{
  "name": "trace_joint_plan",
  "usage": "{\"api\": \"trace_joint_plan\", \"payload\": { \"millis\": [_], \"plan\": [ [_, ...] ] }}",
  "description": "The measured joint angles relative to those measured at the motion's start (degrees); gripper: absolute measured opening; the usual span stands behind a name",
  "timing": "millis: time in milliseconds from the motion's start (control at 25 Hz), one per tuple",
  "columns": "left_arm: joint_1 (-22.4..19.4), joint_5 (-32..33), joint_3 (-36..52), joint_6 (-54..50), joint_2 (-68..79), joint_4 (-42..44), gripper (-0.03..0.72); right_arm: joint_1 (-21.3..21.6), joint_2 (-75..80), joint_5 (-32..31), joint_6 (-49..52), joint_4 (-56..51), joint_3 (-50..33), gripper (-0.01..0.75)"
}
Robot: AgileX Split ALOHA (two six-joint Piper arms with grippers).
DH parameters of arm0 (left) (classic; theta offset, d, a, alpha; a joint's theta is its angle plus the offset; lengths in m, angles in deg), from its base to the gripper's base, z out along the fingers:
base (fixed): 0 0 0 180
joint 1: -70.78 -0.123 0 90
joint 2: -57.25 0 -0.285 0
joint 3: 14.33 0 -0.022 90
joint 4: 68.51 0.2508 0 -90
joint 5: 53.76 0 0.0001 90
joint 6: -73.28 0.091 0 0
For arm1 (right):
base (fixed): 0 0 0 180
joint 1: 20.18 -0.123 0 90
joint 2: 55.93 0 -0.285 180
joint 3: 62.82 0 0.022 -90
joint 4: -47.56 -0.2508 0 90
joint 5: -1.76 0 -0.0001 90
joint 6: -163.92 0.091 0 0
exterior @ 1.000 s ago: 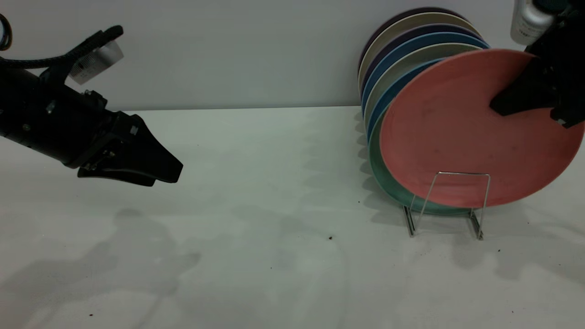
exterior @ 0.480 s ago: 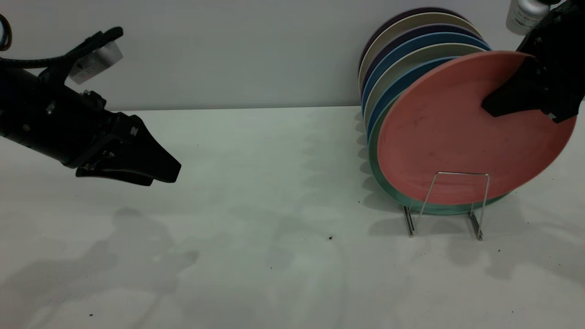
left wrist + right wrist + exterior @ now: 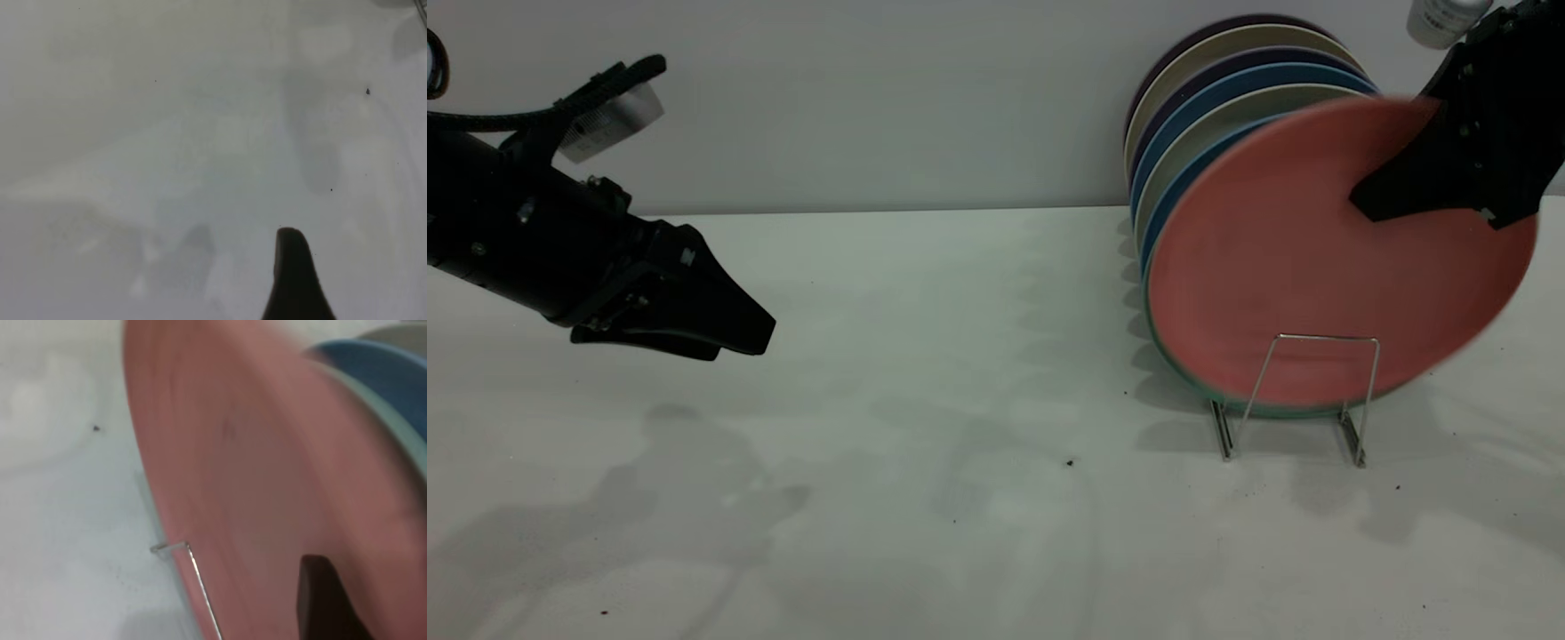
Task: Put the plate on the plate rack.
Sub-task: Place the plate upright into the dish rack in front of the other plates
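Pale speckled counter (image 3: 960,373) against a grey wall (image 3: 871,98); at 3 o'clock, the right claw (image 3: 1392,200) releases the plate (image 3: 1298,267) in the plate rack (image 3: 1316,391); at 9 o'clock, the left claw (image 3: 738,333) hovers closed.

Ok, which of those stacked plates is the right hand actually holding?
None now; it is releasing the salmon-pink plate, frontmost in the plate rack. The right hand has opened around its upper edge; the blue, cream and teal ones stand untouched behind it.

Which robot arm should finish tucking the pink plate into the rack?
The right one. The right gripper is releasing the pink plate at its upper edge, above the plate rack. The left gripper hovers far across the table.
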Motion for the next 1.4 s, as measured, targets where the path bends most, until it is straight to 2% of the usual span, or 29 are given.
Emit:
{"api": "trace_joint_plan", "payload": {
  "millis": [400, 600, 920, 1400],
  "plan": [
    [0.0, -0.1, 0.0, -0.1, 0.0, 0.0, 0.516, 0.0, 0.0, -1.1, 0.3, -0.1, 0.0, 0.334],
    [0.0, -1.8, 0.0, -1.7, 0.0, 0.0, 0.516, 0.0, -0.2, -1.1, 7.0, -0.1, 0.0, 0.357],
    [0.0, -2.1, 0.0, -2.6, 0.0, 0.0, 0.516, 0.0, -1.2, -1.9, 15.1, 0.5, 0.0, 0.465],
    [0.0, -3.1, 0.0, -4.5, 0.0, 0.0, 0.516, 1.0, -4.1, -5.7, 31.9, 1.7, 0.0, 0.473]
  ]
}}
